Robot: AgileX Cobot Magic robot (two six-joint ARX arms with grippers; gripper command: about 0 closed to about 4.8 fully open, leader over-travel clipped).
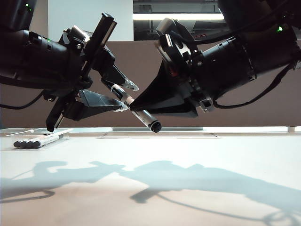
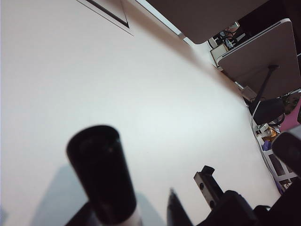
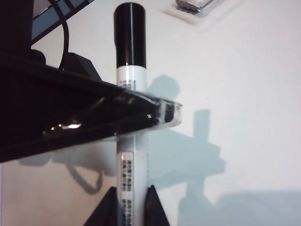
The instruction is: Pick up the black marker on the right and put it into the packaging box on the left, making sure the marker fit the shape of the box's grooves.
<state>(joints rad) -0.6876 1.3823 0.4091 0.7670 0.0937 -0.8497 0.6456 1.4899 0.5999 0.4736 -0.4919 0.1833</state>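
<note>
Mid-air handover: black marker (image 1: 134, 108) slanting down rightward, clamped by right gripper (image 1: 131, 107); left gripper (image 1: 123, 96) straddling upper barrel, jaws partly parted, grip undeterminable. Packaging box (image 1: 40, 139) low left.

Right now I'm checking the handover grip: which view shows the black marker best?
The right wrist view: the black marker runs full length through the right gripper. The exterior view shows it small between both grippers; the left wrist view shows only one blurred black end.

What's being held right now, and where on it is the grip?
The right gripper holds the black marker by its white barrel; the left gripper flanks its upper end, grip unclear.
</note>
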